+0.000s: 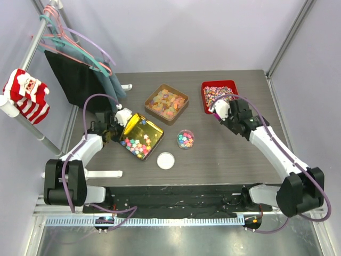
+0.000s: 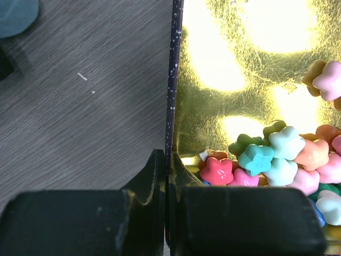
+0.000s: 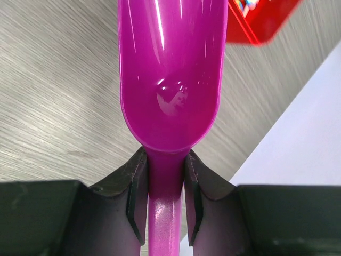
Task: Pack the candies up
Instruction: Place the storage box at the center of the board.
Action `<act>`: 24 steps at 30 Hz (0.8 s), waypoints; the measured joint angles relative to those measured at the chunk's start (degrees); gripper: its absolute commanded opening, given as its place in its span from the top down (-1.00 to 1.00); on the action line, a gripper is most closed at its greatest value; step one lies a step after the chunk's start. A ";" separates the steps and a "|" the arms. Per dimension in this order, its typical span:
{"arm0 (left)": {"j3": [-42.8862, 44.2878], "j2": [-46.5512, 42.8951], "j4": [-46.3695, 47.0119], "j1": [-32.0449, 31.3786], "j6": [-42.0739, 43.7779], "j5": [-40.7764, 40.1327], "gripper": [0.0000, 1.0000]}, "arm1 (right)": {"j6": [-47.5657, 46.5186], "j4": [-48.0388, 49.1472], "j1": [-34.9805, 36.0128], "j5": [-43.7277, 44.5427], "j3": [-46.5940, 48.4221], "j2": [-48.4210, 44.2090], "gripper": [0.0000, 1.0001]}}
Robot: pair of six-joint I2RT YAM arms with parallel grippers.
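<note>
Many small bright mixed-colour candies (image 2: 266,157) lie in the tilted gold-lined tray (image 2: 213,117), some cut off at the frame edge. The left gripper (image 2: 166,160) is clamped on its wall. Well right of that tray, the right gripper (image 3: 165,160) pinches a magenta plastic scoop (image 3: 170,80), its handle end hidden.

The tin (image 2: 171,96) edge is sitting between the jaws of the left gripper (image 2: 166,162), candies (image 2: 277,157) lying inside, just right.

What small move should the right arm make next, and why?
Probably carry the scoop away to the right and set it down: its bowl is empty.
</note>
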 measured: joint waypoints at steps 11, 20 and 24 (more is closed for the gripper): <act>6.01 6.58 -3.96 0.00 1.27 -3.30 1.00 | 3.74 6.49 -15.76 -6.23 -4.94 -0.98 0.98; 10.73 12.79 -5.99 0.00 2.34 -4.02 1.00 | 8.31 12.68 -25.31 -8.02 -4.87 5.53 0.98; 13.00 16.26 -6.84 0.33 2.80 -3.02 1.00 | 9.68 13.62 -26.95 -8.26 -4.09 8.87 0.98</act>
